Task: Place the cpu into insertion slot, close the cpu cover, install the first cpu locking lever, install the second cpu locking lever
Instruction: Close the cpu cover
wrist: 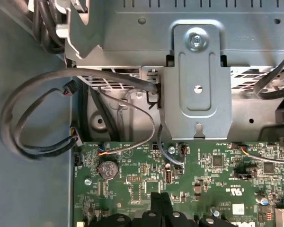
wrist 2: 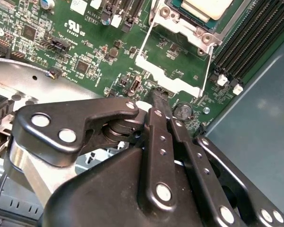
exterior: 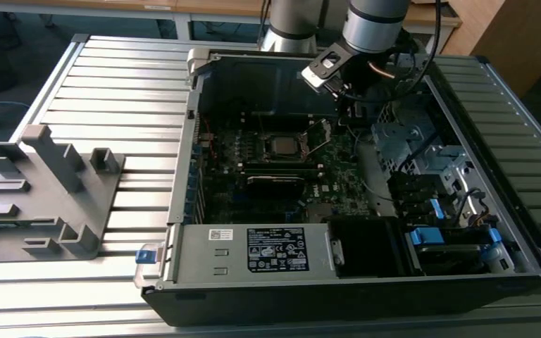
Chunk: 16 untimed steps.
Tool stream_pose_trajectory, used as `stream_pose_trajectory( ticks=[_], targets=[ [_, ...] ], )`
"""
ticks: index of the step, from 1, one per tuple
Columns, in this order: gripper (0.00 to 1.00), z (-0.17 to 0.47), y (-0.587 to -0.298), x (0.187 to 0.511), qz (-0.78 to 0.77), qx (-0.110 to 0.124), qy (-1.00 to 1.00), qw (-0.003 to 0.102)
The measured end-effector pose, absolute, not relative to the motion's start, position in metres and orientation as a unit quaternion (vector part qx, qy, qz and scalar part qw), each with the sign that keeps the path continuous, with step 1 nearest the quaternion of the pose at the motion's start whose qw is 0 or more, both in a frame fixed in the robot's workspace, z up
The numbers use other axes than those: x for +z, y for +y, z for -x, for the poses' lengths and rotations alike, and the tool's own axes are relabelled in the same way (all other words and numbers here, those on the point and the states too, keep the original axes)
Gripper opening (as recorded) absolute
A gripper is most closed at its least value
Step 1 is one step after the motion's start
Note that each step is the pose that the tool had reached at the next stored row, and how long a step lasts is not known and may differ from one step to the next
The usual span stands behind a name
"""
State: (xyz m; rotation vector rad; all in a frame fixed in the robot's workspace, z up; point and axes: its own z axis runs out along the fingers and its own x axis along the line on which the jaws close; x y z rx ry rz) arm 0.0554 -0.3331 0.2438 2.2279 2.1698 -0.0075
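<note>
Pincer (wrist 2: 158,98) closed, tip at cpu cover (wrist 2: 173,80) near edge; I see cpu (wrist 2: 203,7) seated in insertion slot (wrist 2: 180,26) straight beyond.

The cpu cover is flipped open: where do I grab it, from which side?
Pinch the cpu cover at its free edge, nearest the claw, coming from the side away from the cpu. It is a thin plate, seemingly hinged at the cpu end, so that edge likely swings easiest.

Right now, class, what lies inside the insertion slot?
The cpu lies in the insertion slot, its pale metal top showing in the second wrist view. Whatever is beneath it is covered by the chip.
</note>
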Motion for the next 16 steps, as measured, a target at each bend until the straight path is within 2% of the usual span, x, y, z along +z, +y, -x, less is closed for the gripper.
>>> stream_pose_trajectory(
  ticks=[16],
  targets=[
    [0.1, -0.0551, -0.3305, 0.2405, -0.717, -0.002, 0.697, 0.016]
  ],
)
